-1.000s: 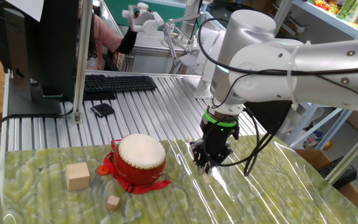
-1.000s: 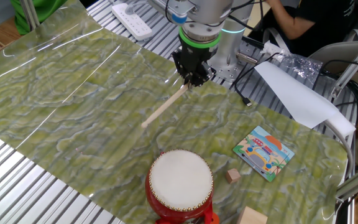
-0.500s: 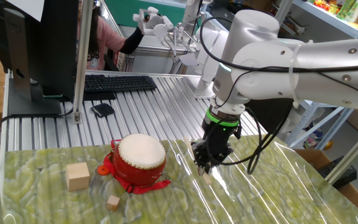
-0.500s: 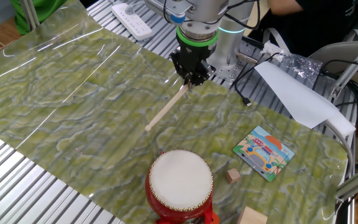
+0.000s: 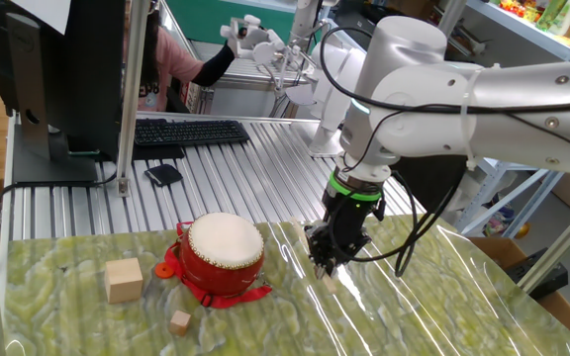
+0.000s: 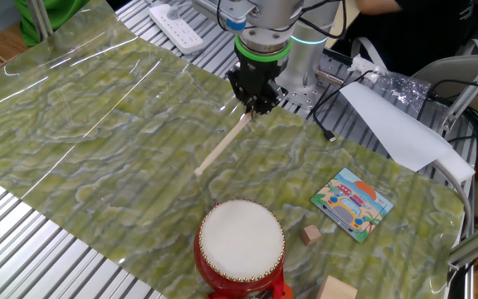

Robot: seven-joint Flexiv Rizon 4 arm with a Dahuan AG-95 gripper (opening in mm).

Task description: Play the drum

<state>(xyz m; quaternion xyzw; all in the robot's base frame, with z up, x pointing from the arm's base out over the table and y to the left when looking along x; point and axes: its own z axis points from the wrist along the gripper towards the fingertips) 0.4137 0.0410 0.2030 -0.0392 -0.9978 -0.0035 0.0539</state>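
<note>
Seemingly, the gripper (image 6: pixel 254 106) pinches one end of the thin wooden stick (image 6: pixel 221 145), well short of the drum (image 6: pixel 241 247), not yet struck.

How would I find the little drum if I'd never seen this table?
Look at the green marbled table mat, near the edge away from the robot arm. The small round red toy drum stands there beside plain wooden cubes. Only the drum is round, with a cream-white top and red sides.
</note>
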